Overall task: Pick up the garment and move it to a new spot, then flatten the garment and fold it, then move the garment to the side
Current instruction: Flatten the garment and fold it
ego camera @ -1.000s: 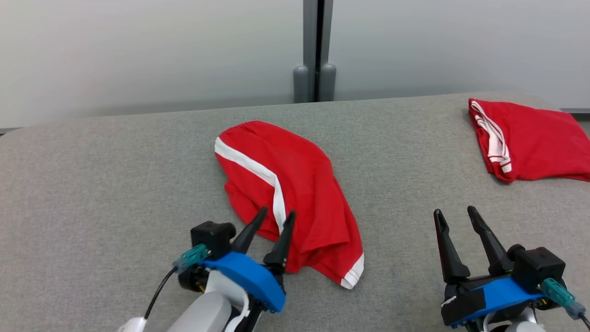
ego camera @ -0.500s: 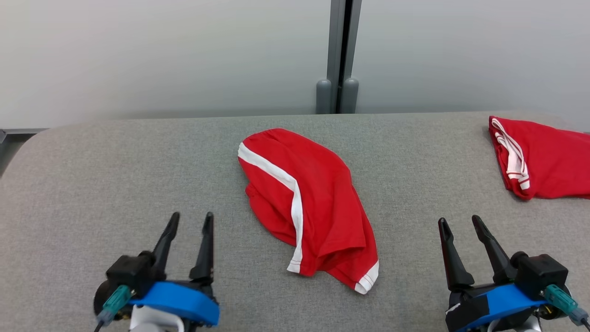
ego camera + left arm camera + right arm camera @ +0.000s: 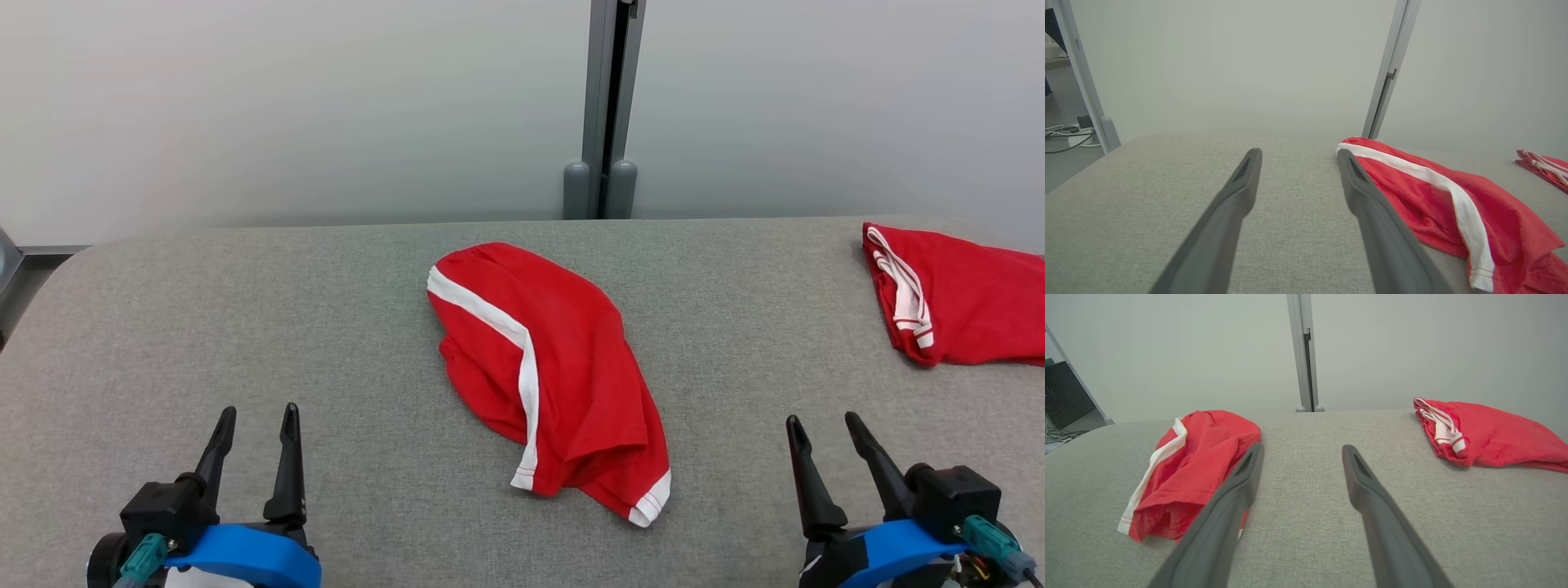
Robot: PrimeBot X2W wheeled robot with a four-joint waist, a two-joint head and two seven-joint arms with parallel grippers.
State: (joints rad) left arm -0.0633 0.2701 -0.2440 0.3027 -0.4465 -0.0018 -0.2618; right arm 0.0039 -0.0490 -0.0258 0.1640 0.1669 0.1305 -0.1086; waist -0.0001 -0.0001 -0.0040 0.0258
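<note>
— Fabric covers the whole table [image 3: 245,343], does it?
— Yes, grey woven stuff, smooth, with rounded corners. Behind it, pale wall panels [image 3: 245,106] meet at a grey post [image 3: 608,90], which has two rounded feet [image 3: 600,189] at the table's far edge.
— And the garment?
— The garment [image 3: 563,367], red shorts with a white side stripe, lies crumpled in the middle of the table, gathered waist toward the wall and white-banded hems toward the robot. A second red garment [image 3: 963,302] lies well apart at the far right.
— The claws?
— The left gripper [image 3: 258,411] is at the near left and the right gripper [image 3: 822,420] at the near right. Each is over bare fabric with its fingers spread wide and nothing between them, clear of the shorts.
— Anything past the table?
— The left wrist view shows a second post [image 3: 1086,81] and cables [image 3: 1065,132] on a grey floor [image 3: 1069,163] off the left end. The right wrist view shows something dark [image 3: 1065,396] there, and I cannot tell what it is.
</note>
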